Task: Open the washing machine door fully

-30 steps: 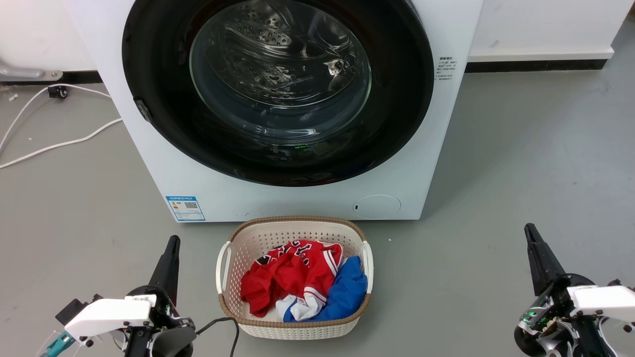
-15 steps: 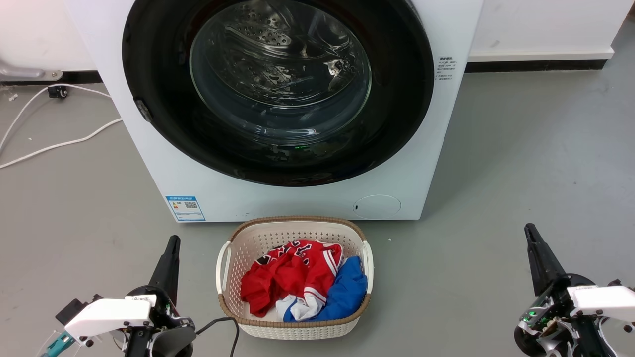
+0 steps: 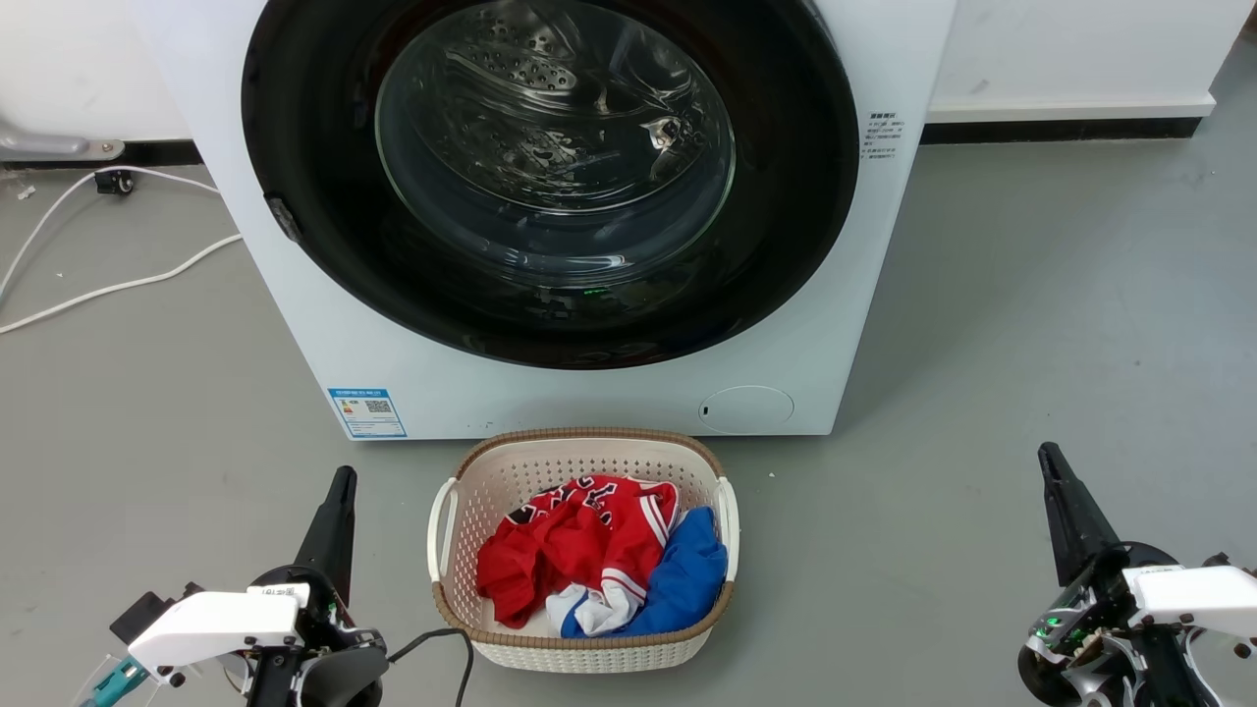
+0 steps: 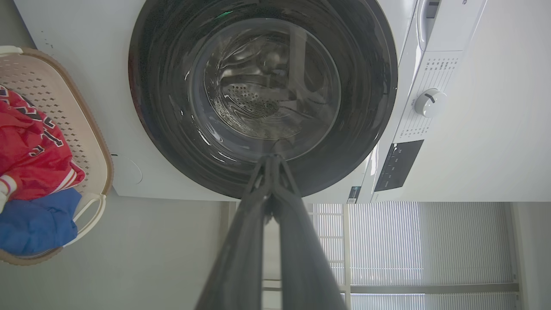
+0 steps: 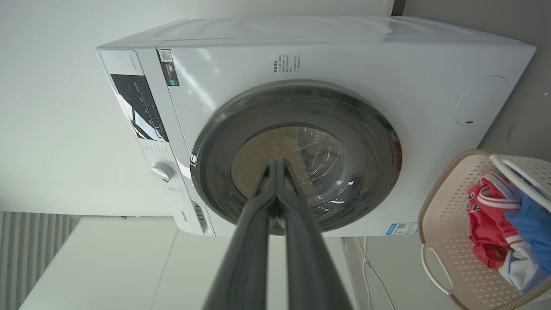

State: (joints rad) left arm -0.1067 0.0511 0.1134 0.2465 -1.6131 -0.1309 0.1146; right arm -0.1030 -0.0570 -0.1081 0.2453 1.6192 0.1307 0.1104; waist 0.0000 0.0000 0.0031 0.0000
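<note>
The white washing machine stands ahead of me on the grey floor. Its glossy black round door with the clear bulging window lies flat against the front, closed. The steel drum shows through the glass. My left gripper hovers low at the lower left, fingers together, holding nothing. At the lower right my right gripper is shut too and empty. Both are well short of the machine. The left wrist view shows the door beyond my touching fingertips. The right wrist view shows the door too, and fingertips pressed together.
A cream laundry basket with red, white and blue clothes sits on the floor right in front of the machine, between my grippers. White cables trail across the floor at the left. A dark cable runs beside the basket.
</note>
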